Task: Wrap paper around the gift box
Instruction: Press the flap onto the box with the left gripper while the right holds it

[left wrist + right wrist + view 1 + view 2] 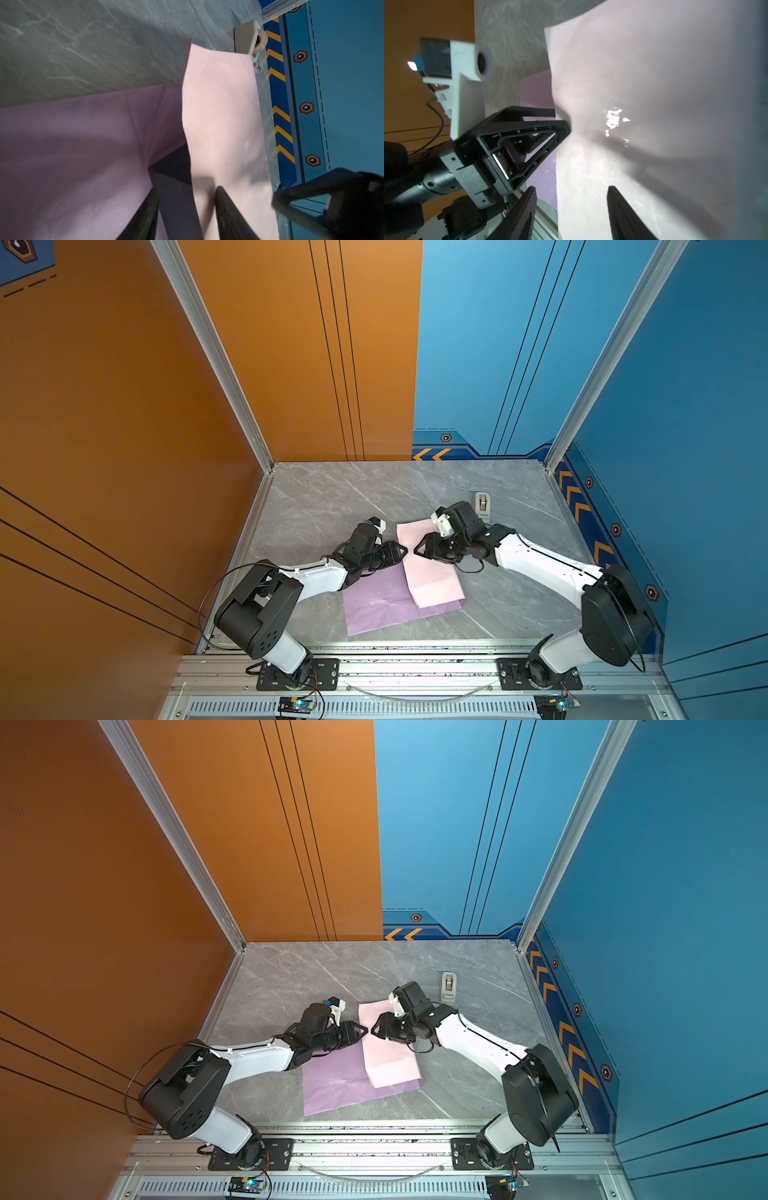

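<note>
The paper lies on the table, lilac face up, with a pale pink flap folded over its right part. In both top views that flap hides the gift box; in the left wrist view the gift box shows as a dark block under the flap. My left gripper is open, with the flap's edge and the box's side between its jaws. My right gripper faces it tip to tip, open over the flap.
A small beige tape dispenser stands behind the right arm near the blue wall. The grey marble table is walled at the left, back and right. A metal rail runs along its front edge.
</note>
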You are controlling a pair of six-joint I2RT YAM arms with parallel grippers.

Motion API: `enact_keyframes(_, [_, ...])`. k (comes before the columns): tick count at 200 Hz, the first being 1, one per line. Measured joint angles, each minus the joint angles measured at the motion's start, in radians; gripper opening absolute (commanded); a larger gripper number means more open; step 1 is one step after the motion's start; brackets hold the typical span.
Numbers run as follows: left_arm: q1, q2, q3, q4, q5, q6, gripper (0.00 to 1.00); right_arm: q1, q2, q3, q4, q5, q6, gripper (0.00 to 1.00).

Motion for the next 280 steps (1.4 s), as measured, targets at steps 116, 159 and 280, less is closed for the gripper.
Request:
enact_keyframes(116, [-0.020, -0.038, 0.016, -0.095, -0.019, 0.021, 0.60, -0.114, 0.072, -0.029, -0.257, -0.002, -0.207, 0.59])
enact_keyframes(159, [-0.057, -0.118, 0.016, -0.114, -0.031, 0.007, 0.65, -0.105, 0.072, -0.029, -0.248, -0.005, -0.206, 0.60])
enact_keyframes(280, [-0.148, -0.023, -0.002, -0.040, -0.066, -0.070, 0.44, -0.082, 0.037, -0.092, -0.154, -0.008, -0.105, 0.57])
